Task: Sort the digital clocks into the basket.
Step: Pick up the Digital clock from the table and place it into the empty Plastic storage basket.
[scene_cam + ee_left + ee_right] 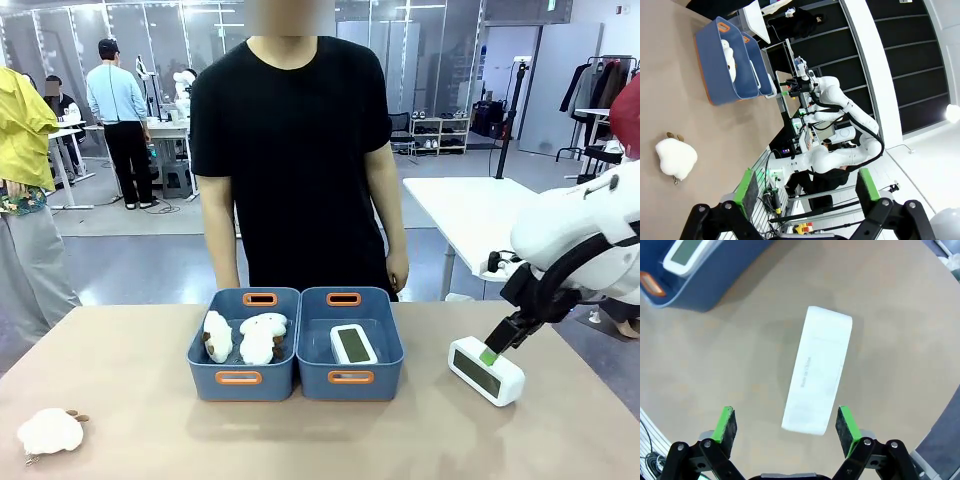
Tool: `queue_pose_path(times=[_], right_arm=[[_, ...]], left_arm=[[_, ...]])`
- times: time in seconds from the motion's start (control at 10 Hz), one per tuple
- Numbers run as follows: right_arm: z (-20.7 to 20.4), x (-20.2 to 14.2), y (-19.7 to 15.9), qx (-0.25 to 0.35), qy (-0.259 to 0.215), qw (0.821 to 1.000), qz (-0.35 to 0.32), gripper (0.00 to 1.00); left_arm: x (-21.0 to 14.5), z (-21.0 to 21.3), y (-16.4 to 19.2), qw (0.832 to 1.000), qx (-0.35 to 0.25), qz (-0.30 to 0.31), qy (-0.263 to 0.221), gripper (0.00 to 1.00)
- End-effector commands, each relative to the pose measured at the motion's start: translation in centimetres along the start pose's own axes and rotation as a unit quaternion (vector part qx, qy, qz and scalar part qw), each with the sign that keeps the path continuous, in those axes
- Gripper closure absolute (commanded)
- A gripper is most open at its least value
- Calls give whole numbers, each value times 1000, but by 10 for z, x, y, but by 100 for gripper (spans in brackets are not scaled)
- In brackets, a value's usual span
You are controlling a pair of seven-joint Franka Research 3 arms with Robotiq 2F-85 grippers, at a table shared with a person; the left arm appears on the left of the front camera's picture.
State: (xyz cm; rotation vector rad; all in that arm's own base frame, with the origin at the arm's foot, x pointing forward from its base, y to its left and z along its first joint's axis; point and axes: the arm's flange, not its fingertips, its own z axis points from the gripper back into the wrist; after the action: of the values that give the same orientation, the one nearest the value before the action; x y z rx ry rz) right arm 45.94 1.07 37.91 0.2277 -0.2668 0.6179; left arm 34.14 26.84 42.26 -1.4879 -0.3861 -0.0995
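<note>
One white digital clock stands on the table at the right, its dark screen facing me. My right gripper hovers open just above its top edge. From the right wrist the clock lies ahead between my open green-padded fingers, not touched. A second digital clock lies screen-up in the right-hand blue basket, with its corner at the top left of the right wrist view. My left gripper is open and empty, high above the table.
A twin blue bin left of the basket holds three white sheep plush toys. A fourth sheep plush lies at the front left. A person in black stands behind the bins, arms down.
</note>
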Motion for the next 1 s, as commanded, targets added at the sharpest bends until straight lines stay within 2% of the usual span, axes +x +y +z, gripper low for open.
queue_pose_path(times=[0.0, 0.2, 0.5, 0.6, 0.7, 0.8, 0.9], right_arm=[[-17, 16, -10, -23, 19, 999, -27, 0], [-35, 14, -7, -31, 42, 999, -16, 0], [-61, 13, -12, -10, 56, 998, -33, 0], [-67, 13, -12, -13, 60, 997, -35, 6], [-68, 13, -18, -24, 50, 997, -46, 60], [-66, 11, -16, -23, 52, 997, -44, 66], [-64, 11, -18, -30, 55, 997, -51, 65]], left_arm=[[-2, 1, -3, 1000, -4, -4, 6, 0], [-2, 1, -3, 1000, -4, -4, 6, 0], [-2, 1, -3, 1000, -4, -4, 6, 0], [-2, 1, -3, 1000, -4, -4, 6, 0], [-2, 1, -3, 1000, -4, -4, 6, 0], [-2, 1, -3, 1000, -4, -4, 6, 0], [-2, 1, -3, 1000, -4, -4, 6, 0]])
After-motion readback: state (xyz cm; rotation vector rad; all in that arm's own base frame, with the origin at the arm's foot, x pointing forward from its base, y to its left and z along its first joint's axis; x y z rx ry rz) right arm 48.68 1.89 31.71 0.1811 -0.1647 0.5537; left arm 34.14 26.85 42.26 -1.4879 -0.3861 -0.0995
